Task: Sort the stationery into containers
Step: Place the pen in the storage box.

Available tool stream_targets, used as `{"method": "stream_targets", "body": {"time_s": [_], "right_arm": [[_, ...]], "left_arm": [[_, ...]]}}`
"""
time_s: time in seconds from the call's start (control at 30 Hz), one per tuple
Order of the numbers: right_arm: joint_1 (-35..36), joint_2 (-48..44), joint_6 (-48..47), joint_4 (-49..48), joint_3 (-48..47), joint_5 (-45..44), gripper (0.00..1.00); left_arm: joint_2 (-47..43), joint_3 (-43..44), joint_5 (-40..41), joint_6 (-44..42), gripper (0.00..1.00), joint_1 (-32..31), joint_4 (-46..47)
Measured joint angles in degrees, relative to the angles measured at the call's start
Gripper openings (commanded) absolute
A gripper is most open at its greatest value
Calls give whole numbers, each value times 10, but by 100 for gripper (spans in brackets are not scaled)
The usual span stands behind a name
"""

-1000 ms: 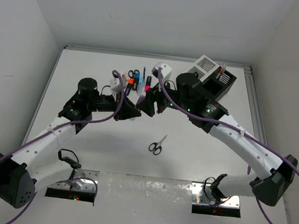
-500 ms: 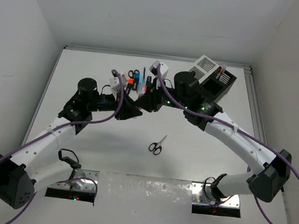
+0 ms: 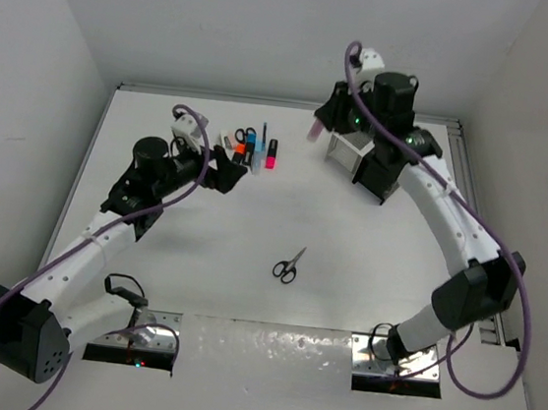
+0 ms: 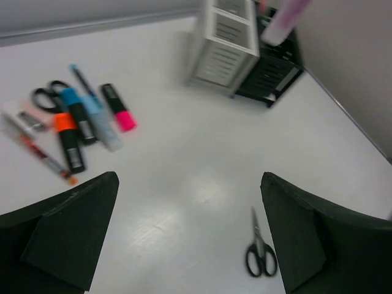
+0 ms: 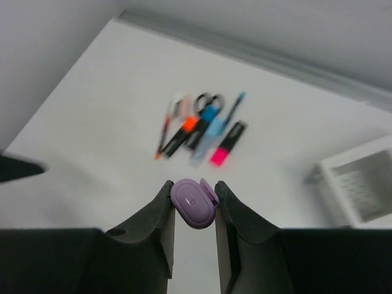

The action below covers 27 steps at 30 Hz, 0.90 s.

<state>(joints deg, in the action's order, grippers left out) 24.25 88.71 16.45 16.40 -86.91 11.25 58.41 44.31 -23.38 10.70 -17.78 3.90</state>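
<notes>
The lilac bar (image 5: 193, 207) was clamped end-on between the two fingers of the right claw (image 5: 192, 188), high above the table (image 3: 190, 245). Past that claw's fingertips lay a row of pens and markers (image 5: 202, 125) side by side. The pink marker (image 5: 226, 146) was at the row's right end and the black scissors (image 5: 207, 101) at its far side. To the claw's right stood the white box (image 5: 361, 184), open at the top. The black box (image 4: 272, 70) adjoined it on the side away from the claw. The left claw (image 4: 188, 179) had its fingers spread wide apart. The row lay ahead of it to the left and the boxes ahead to the right. The loose scissors (image 4: 260, 254) lay on the table well away from its right finger.
</notes>
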Motion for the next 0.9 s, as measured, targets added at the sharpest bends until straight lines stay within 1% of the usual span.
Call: {"method": "stream_targets", "body": {"time_s": [0.1,0.2,0.33,0.43,0.6,0.77,0.9], "right_arm": [[-51,66,0,7,-81,-49,0],[-92,150,-5,12,-167,-126,0],[-129,225,-23,2,-213,-212,0],[-153,273,-29,-19,-241,-250,0],[-193,335,-12,-64,-255,-261,0],[-211,384,16,-87,-261,-253,0],[-204,389,27,-111,-239,-243,0]], "left_arm": [[-8,0,80,0,100,20,-12],[-12,-2,146,0,100,37,-20],[-3,-5,188,4,100,48,-19],[23,-5,203,7,99,52,-10],[114,11,229,10,97,55,-9],[220,90,243,2,95,60,-14],[279,136,256,-7,93,66,6]]}}
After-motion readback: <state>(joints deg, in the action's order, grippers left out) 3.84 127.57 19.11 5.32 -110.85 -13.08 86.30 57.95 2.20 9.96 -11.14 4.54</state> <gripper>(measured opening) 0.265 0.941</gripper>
